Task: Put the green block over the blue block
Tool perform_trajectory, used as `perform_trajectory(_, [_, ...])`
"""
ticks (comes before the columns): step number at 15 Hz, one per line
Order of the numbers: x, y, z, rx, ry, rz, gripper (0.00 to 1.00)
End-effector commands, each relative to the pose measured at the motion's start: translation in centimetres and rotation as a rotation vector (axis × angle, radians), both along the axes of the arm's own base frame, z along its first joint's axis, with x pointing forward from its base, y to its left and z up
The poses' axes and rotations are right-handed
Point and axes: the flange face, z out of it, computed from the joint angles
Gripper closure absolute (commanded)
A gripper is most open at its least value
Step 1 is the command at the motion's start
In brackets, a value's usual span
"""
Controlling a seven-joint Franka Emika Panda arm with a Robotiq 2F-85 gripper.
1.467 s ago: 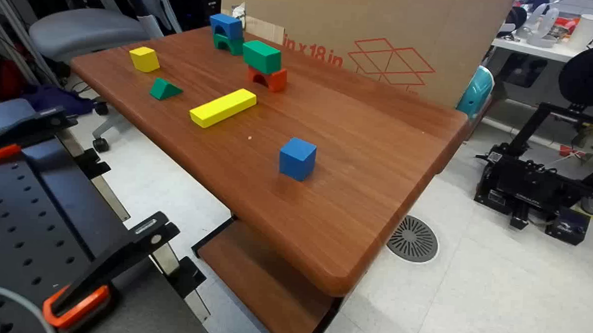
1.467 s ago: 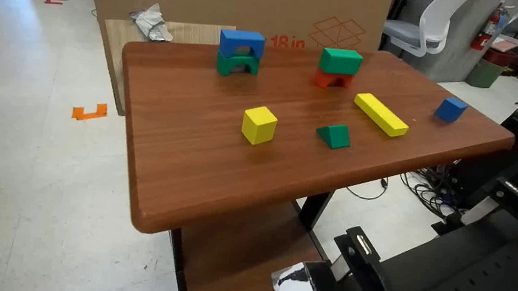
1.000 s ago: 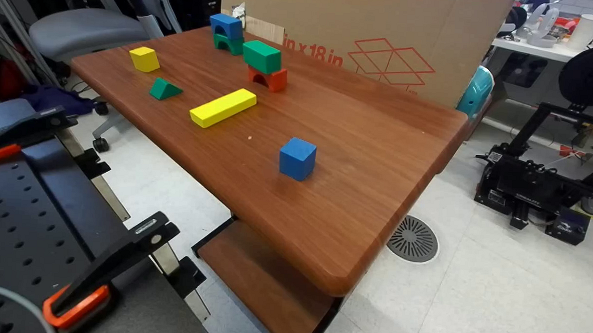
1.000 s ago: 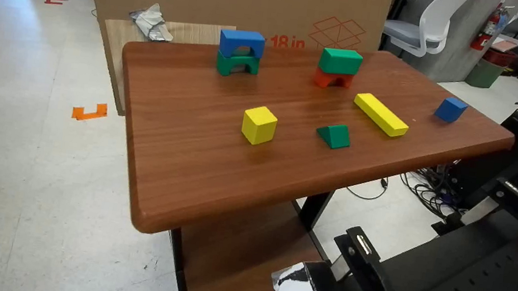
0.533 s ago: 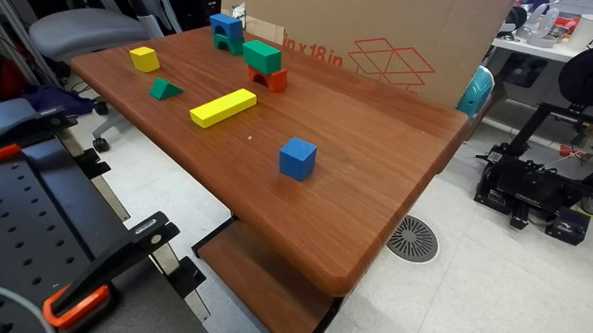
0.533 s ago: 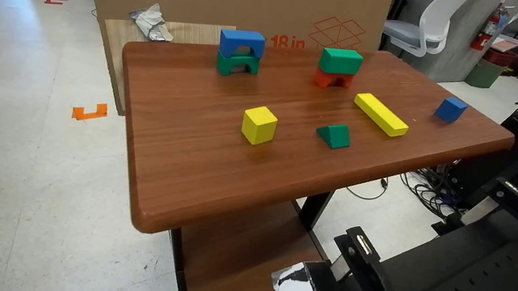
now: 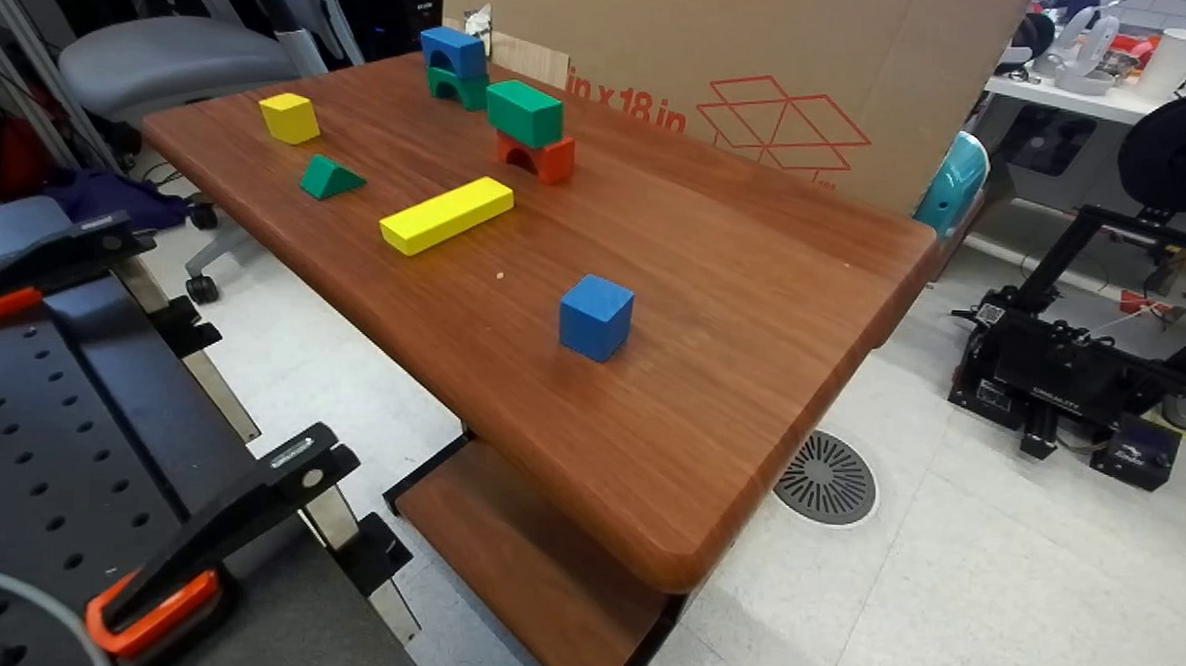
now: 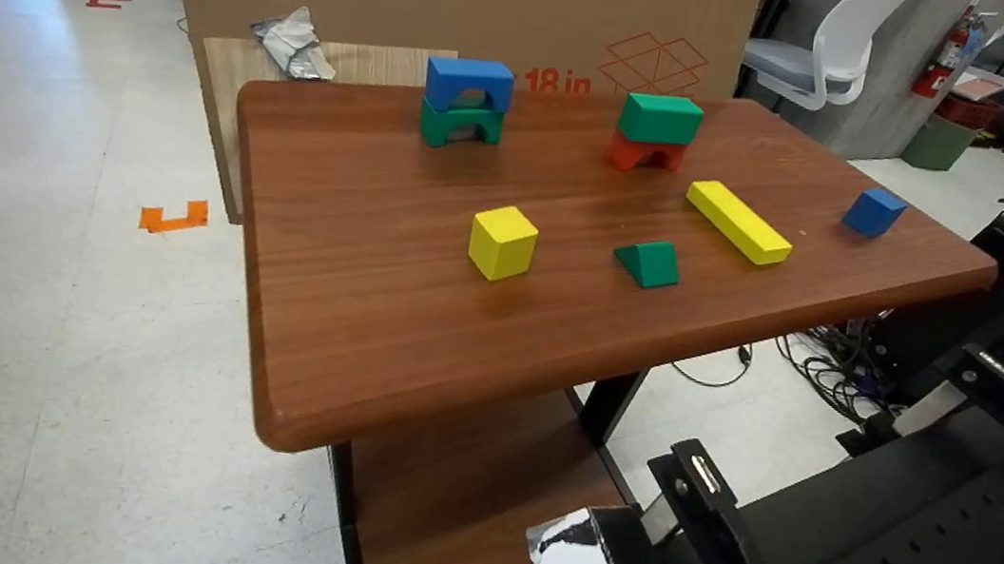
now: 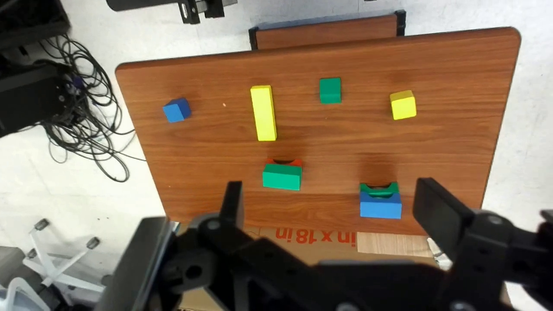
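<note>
Gripper [image 9: 330, 194] wide, green block [image 9: 281, 177] horizontal lengthwise

On the brown table [image 8: 346, 301] we see a blue block [image 7: 595, 319], yellow bar [image 7: 446, 216], yellow cube [image 8: 503, 244], green wedge [image 8: 650, 266], red arch [image 7: 552, 160] and green arch [image 8: 460, 117], the last two each with a block on top.

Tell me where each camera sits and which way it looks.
Wrist view: above the table, facing down; the open end effector shows along the bottom.
Exterior view: near the table end by the floor grate, looking down toward the cardboard; no end effector.
Exterior view: near the end by the yellow cube, facing the cardboard; no end effector.
Both exterior views share the green block on the red arch.
</note>
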Motion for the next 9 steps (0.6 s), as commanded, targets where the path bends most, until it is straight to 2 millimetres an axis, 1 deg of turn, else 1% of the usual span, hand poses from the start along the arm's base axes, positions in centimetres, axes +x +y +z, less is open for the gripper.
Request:
perform_trajectory(1, [4.3, -3.6, -2.5, 0.048, 0.024, 0.089, 0.00])
perform_trajectory(5, [8.3, -7.8, -6.0, 0.112, 0.080, 0.121, 0.00])
perform_trajectory(7, [10.0, -9.2, -7.7, 0.128, 0.107, 0.132, 0.00])
perform_trajectory(9, [11.7, -9.8, -9.5, 0.149, 0.143, 0.127, 0.00])
